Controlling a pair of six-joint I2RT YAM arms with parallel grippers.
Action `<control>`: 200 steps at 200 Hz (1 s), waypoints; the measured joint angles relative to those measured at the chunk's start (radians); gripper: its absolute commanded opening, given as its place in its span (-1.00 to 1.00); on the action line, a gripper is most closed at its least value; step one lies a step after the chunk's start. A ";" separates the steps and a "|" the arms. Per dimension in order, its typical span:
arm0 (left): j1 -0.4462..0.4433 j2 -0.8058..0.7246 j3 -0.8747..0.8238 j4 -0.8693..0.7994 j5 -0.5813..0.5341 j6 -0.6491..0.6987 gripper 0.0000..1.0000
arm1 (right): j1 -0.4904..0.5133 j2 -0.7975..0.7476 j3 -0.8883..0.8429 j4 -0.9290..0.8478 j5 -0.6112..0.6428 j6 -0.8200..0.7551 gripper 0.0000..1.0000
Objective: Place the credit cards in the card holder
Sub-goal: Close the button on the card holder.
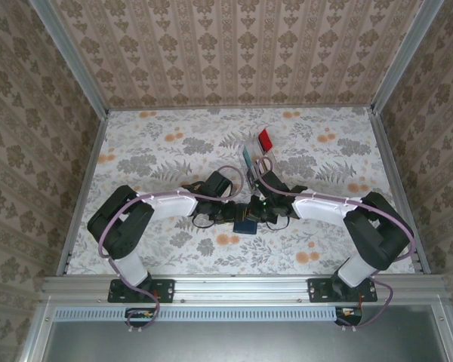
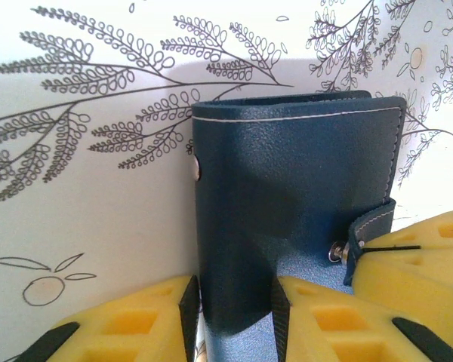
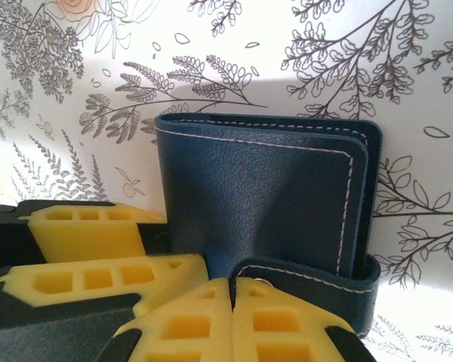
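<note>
The navy card holder (image 2: 287, 188), grained leather with pale stitching, sits mid-bench (image 1: 158, 143) between both arms. The left tool (image 2: 234, 320) pinches its cover between yellow pads (image 2: 136, 324); the right tool (image 3: 232, 298), closed tight, nips the tab (image 3: 317, 275). Its inside is hidden.

Entry: robot test cell of laboratory type, dressed in household patterns. Identifying features: a bench (image 1: 151, 151) under a floral printed cover, boxed on three sides by flat panels of damask-style wallpaper (image 1: 234, 53) set between bare aluminium posts (image 1: 69, 56); two black-and-white robot arms, the left arm (image 1: 166, 202) and the right arm (image 1: 321, 204), bolted side by side to an aluminium rail (image 1: 241, 286) at the near edge. Fittings: purple cables (image 1: 100, 234) looped along each arm down to its base plate, and a slotted grey cable duct (image 1: 241, 313) running along the front below the rail.
</note>
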 measured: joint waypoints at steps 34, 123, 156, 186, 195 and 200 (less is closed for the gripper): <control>-0.001 0.000 0.000 0.000 0.000 0.000 -0.34 | 0.002 0.012 0.003 0.004 0.000 0.000 -0.98; -0.001 0.000 0.000 0.000 -0.001 0.000 -0.36 | 0.006 0.018 -0.030 0.062 -0.002 0.035 -0.97; -0.001 0.000 0.000 0.000 -0.004 0.000 -0.37 | -0.017 -0.012 -0.150 0.258 -0.047 0.111 -0.87; -0.001 0.000 0.000 0.000 -0.004 0.000 -0.36 | -0.025 -0.037 -0.195 0.339 -0.064 0.141 -0.56; -0.001 -0.002 -0.001 0.000 -0.005 0.000 -0.36 | -0.025 -0.056 -0.198 0.331 -0.059 0.139 -0.40; -0.001 -0.006 -0.002 0.000 -0.007 0.000 -0.35 | -0.025 -0.072 -0.198 0.316 -0.051 0.133 -0.33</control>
